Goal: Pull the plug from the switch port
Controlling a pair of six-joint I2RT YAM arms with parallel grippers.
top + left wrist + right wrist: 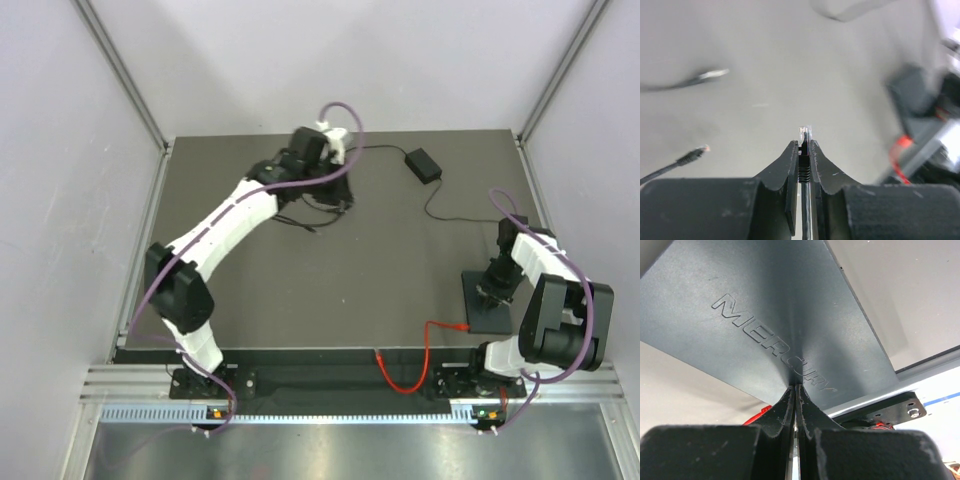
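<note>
My left gripper (330, 180) is over the far middle of the table. In the left wrist view it (804, 145) is shut on the plug (805, 134), whose clear tip sticks out past the fingertips, free in the air with its black cable running back between the fingers. The flat black switch box (478, 305) lies at the near right. My right gripper (493, 290) is shut and its tips (795, 386) press down on the box's lettered top (765, 305). The switch port itself is hidden.
A small black power brick (422, 163) with thin cords lies at the far right. Loose black cable ends (695, 155) lie on the table near my left gripper. A red cable (420, 345) loops off the near edge beside the box.
</note>
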